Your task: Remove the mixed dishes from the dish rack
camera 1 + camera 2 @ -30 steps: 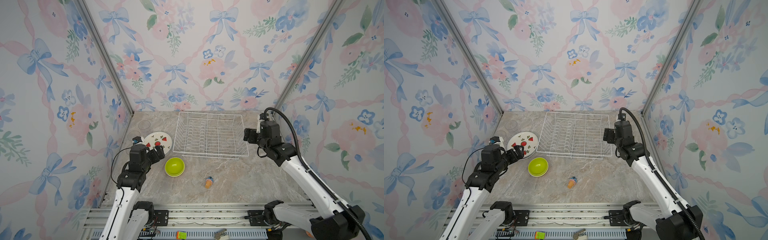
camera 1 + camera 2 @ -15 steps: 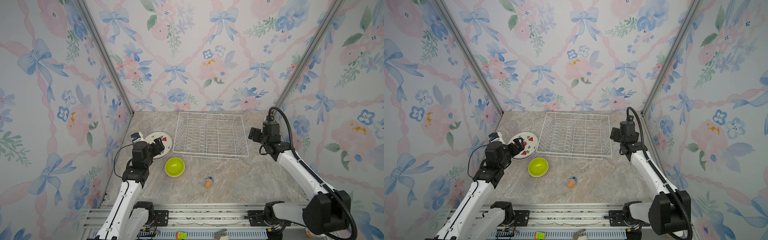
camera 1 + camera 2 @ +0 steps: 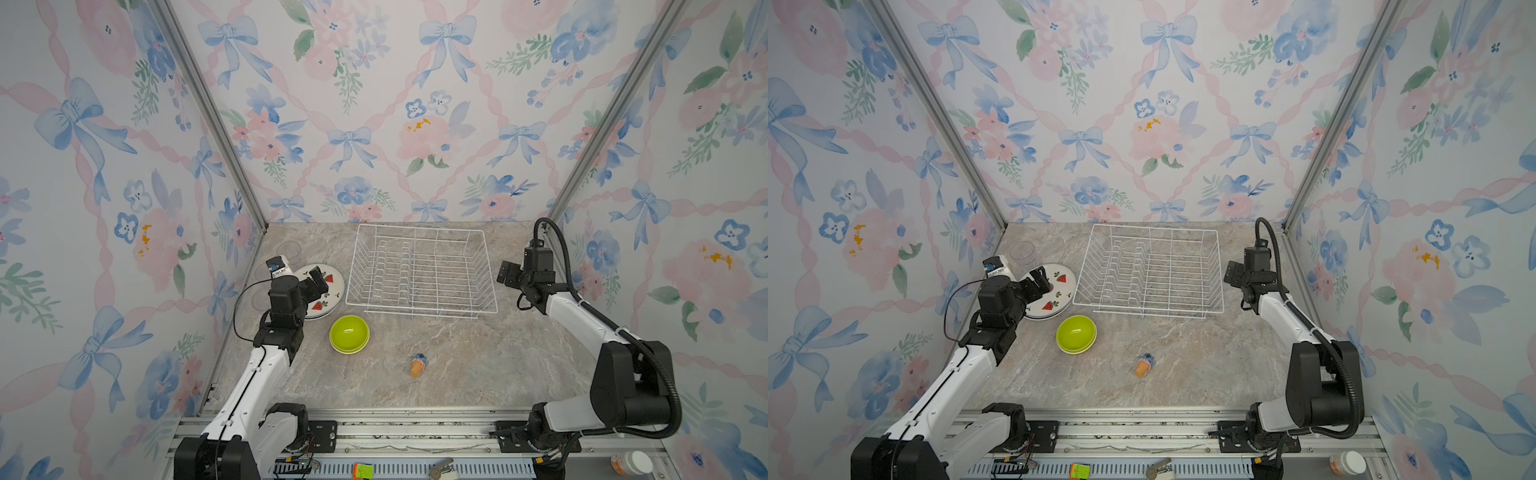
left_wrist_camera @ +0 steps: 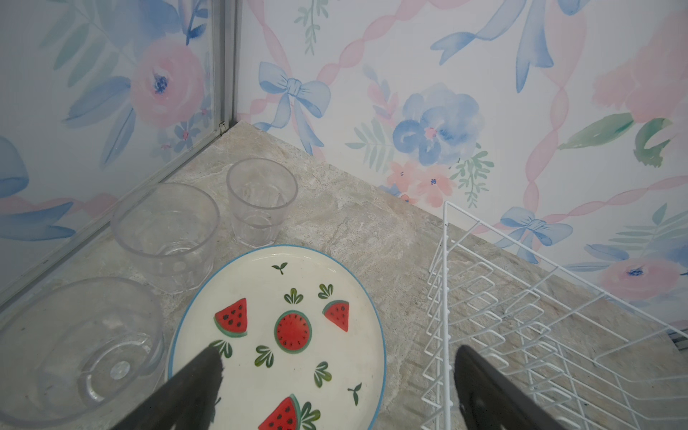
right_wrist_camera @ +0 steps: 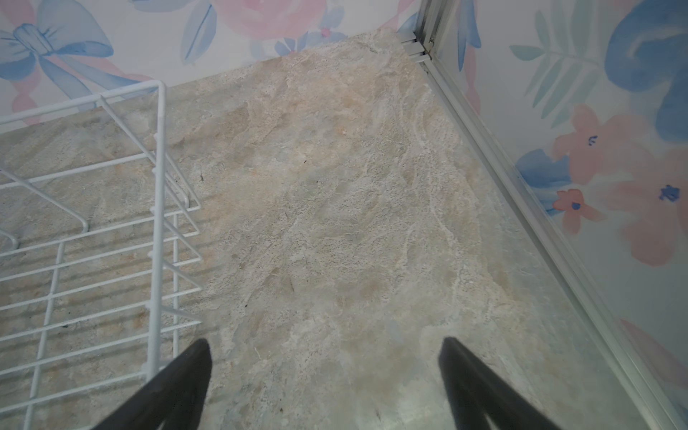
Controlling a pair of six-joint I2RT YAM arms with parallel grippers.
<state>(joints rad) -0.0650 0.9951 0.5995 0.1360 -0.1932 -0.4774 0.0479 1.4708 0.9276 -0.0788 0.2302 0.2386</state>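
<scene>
My left pincer [image 3: 318, 279] and right pincer [image 3: 505, 274] both gape wide, gripping nothing, flanking the dish rack [image 3: 419, 227].
Left pincer hangs above the watermelon plate [image 4: 283, 327], flat on the worktop [image 3: 457, 365] just left of the rack; clear glasses [image 4: 260, 201] stand upright beyond the plate; lime-green bowl [image 3: 349, 333] sits mouth-up nearby; the rack's long side runs left to right.

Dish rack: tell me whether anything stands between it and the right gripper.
Nothing visible does. The right gripper, fingers spread open, hangs beside the dish rack, off its side wall, with only table surface between them.
</scene>
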